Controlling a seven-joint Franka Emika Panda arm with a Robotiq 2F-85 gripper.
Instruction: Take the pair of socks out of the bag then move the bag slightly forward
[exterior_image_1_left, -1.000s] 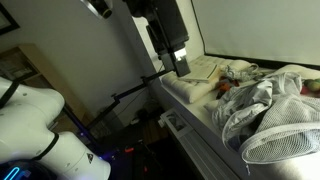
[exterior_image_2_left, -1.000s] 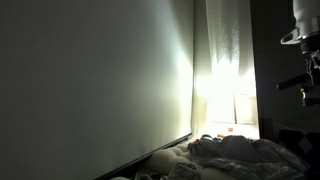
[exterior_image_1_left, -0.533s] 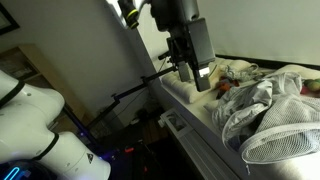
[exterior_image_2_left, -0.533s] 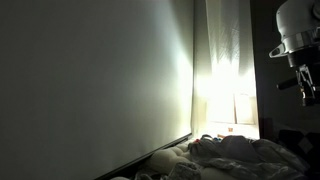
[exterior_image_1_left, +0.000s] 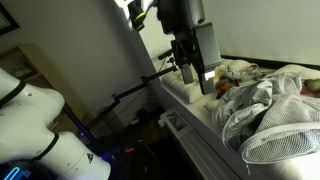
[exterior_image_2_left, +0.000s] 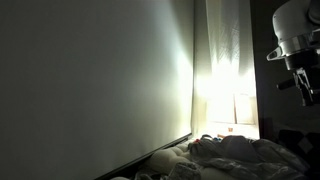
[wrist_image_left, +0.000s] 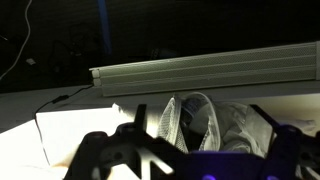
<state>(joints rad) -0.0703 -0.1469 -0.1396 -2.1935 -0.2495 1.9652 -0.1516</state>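
The bag (exterior_image_1_left: 268, 108) is a floppy white mesh sack lying on the table at the right, with its round hoop rim (exterior_image_1_left: 280, 146) toward the camera. In the wrist view the bag's mouth (wrist_image_left: 190, 118) faces me, just this side of the table's metal rail. A darker bundle (wrist_image_left: 193, 106) sits inside that mouth. It may be the pair of socks, but it is too dim to be sure. My gripper (exterior_image_1_left: 199, 82) hangs open over the table's far end, left of the bag and clear of it. Nothing is between its dark fingers (wrist_image_left: 100, 152).
Cream folded cloths (exterior_image_1_left: 195, 78) lie under the gripper, with a red-orange item (exterior_image_1_left: 226, 86) between them and the bag. A long metal rail (wrist_image_left: 200, 68) edges the table. The robot's white base (exterior_image_1_left: 40, 130) stands at the lower left. A heap of fabric (exterior_image_2_left: 240, 155) shows in the dark exterior view.
The gripper has come down and to the right, toward the cloths and the bag. Its jaws stayed open. The bag has not moved.
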